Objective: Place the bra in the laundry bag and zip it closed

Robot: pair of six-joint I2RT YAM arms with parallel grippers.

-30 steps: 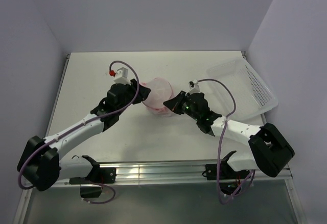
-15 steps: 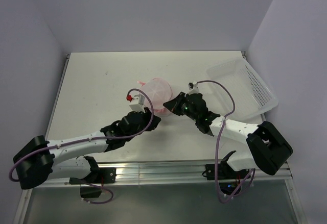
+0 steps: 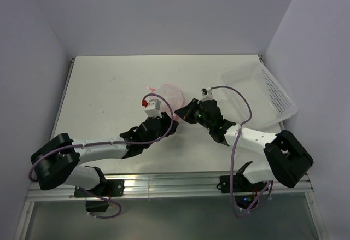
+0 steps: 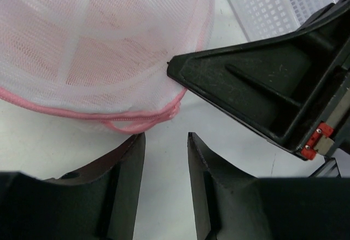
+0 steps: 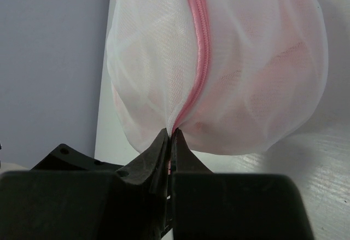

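At the far left of the overhead view, the left arm [image 3: 98, 144] lies low over the near part of the white table [image 3: 104, 81] and reaches rightward; its left tool [image 3: 165, 124] sits just on the near side of the laundry bag [image 3: 170, 95]; in the left wrist view the two fingers [image 4: 128, 169] stand spread, with bare table in the gap and nothing held; the bag's lower rim, with a loop of pink cord [image 4: 139, 124] hanging off it, lies just beyond the fingertips.

The bag stands about mid-table, a puffed, rounded drum of white mesh; a pale pink mass shows through the mesh, the bra [image 5: 262, 70], lying inside the bag; its straps and outline cannot be made out through the netting; a pink zipper [image 5: 196, 48] runs down the side of the bag that faces the right wrist camera and ends at the tips of the right tool [image 5: 170, 136].

That tool's fingers are pressed together, pinching the bag at the lower end of the zipper line; whether they hold the pull tab or only the trim cannot be told; from the left wrist view its black tip touches the bag's right flank; the right arm [image 3: 257, 139] runs back from there to its base at the near right.

Farthest right, a white perforated basket [image 3: 273, 95] lies at the table's right edge, well apart from the bag.
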